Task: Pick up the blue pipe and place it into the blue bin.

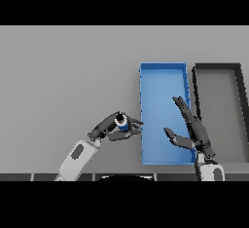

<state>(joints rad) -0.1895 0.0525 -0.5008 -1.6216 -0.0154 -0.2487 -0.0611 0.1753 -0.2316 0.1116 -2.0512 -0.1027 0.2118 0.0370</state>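
grey table (58, 76): left hand (109, 127) grips blue pipe (121, 123) beside blue bin (163, 81).

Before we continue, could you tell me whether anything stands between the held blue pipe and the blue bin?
Nothing visible does. The left hand holds the blue pipe just left of the blue bin. The open right hand hovers over the bin's right side.

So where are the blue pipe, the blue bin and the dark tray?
blue pipe (122, 122): head view, on its blue body.
blue bin (163, 66): head view, on its far rim.
dark tray (217, 66): head view, on its far rim.
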